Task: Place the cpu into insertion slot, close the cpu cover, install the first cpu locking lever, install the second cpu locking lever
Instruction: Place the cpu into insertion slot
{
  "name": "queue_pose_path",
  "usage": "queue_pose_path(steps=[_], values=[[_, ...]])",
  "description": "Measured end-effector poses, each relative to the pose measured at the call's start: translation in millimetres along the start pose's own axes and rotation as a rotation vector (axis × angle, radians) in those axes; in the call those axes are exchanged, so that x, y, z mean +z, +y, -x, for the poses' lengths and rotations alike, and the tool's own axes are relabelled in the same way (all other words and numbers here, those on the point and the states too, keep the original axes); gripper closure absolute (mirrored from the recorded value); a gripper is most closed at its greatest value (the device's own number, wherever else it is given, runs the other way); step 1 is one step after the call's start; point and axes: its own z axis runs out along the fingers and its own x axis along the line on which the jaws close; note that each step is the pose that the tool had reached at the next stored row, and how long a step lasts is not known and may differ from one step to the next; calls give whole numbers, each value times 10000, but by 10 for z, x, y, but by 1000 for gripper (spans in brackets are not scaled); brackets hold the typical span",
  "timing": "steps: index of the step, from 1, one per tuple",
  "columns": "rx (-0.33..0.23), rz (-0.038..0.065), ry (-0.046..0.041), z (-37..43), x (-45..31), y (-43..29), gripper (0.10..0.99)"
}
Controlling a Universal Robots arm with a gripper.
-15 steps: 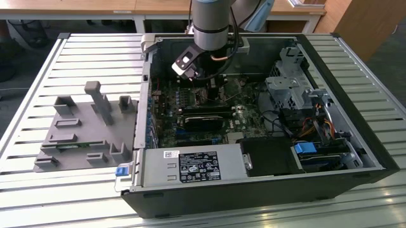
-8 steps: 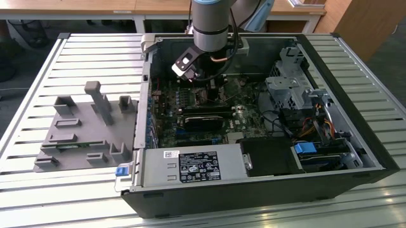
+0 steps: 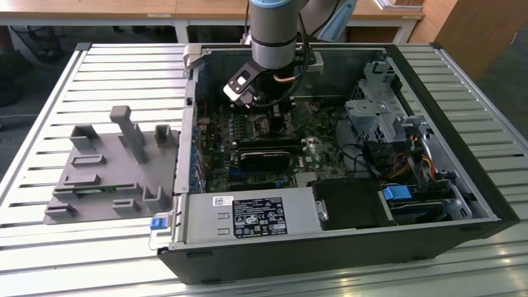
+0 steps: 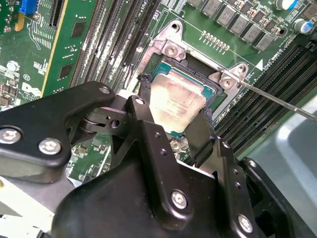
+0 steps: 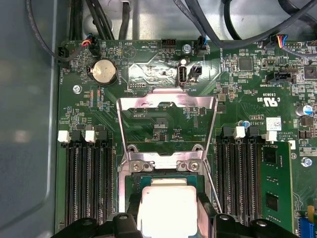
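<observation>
- Gripper (image 4: 173, 113): fingers (image 4: 141, 111) bear on two opposite edges of the cpu (image 4: 177, 99), so it is clamped on the chip.
- The cpu lies flat directly under the tool, square within the insertion slot (image 4: 185, 74). Cannot tell if it is fully seated.
- The cpu cover (image 5: 168, 99) stands open, clear of the slot, on the coin-cell battery (image 5: 104, 71) side.
- Locking lever (image 4: 277, 100): thin rod, unlatched, beside the slot's corner.
- Exterior view: arm (image 3: 272, 31) reaches into the far-left of the computer case (image 3: 330, 260).
</observation>
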Motion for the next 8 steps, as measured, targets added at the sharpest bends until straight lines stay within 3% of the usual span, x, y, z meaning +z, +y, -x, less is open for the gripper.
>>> queue_pose_path(steps=[8], values=[[1, 2, 3, -1, 2, 0, 553]])
